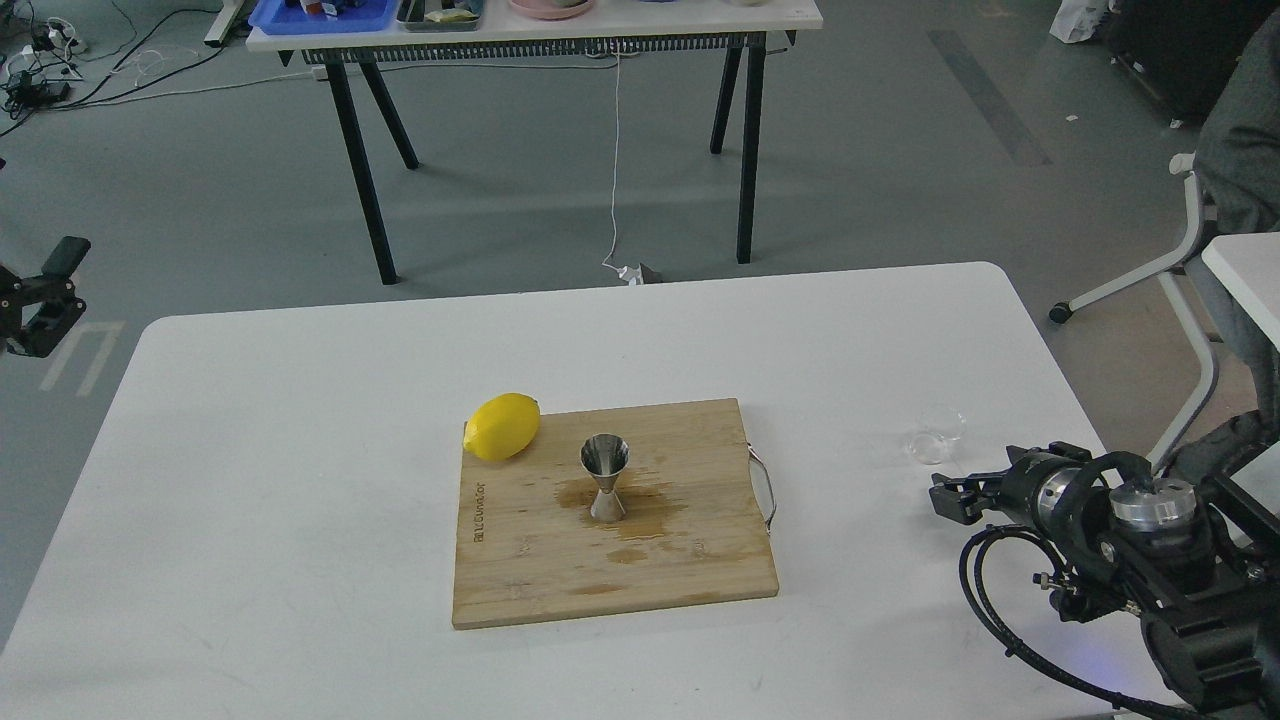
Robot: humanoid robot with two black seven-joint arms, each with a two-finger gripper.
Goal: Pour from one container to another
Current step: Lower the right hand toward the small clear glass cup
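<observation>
The small clear glass cup [935,436] stands on the white table [300,420] at the right, lying empty as far as I can see. The steel jigger [604,478] stands upright in the middle of the wooden cutting board [540,570], in a brown wet stain. My right gripper [947,498] is low over the table just in front of the cup, apart from it, pointing left; it is dark and its fingers cannot be told apart. My left gripper [42,300] hangs off the table's far left edge, holding nothing visible.
A yellow lemon [501,426] rests on the board's back left corner. The board has a metal handle [766,488] on its right side. Black cables [1000,610] loop under my right arm. Another table [540,25] and a chair [1190,250] stand beyond.
</observation>
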